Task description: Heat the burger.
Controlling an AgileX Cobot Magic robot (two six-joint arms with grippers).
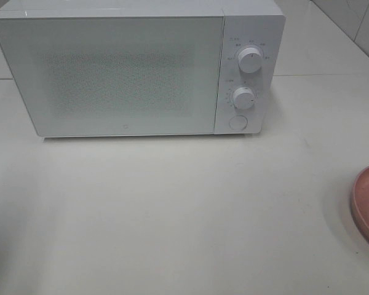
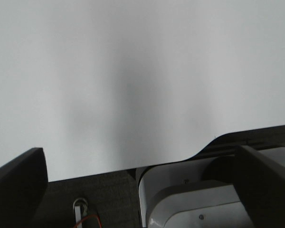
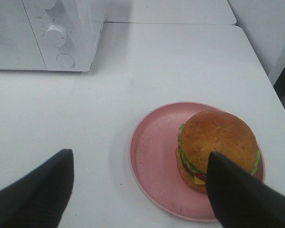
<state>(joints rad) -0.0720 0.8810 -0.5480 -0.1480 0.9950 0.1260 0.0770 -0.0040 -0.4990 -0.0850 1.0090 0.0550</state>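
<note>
The burger point(image 3: 218, 135), with a golden-brown bun, green lettuce and red filling, sits on the right part of a round pink plate point(image 3: 152, 147) in the right wrist view. My right gripper point(image 3: 140, 156) hovers above the plate's near side, open and empty; one dark finger point(image 3: 237, 194) overlaps the burger's near edge in that view. The white microwave point(image 1: 111, 74) stands at the back of the table with its door closed. My left gripper point(image 2: 140, 152) is open over bare white tabletop, holding nothing. Neither gripper shows in the exterior high view.
The microwave's two knobs point(image 1: 251, 59) point(image 1: 243, 98) and round button point(image 1: 237, 121) sit on its right panel. Only the plate's rim point(image 1: 368, 206) shows at the right edge of the high view. The left wrist view shows the table's edge point(image 2: 190, 159) with a white base below.
</note>
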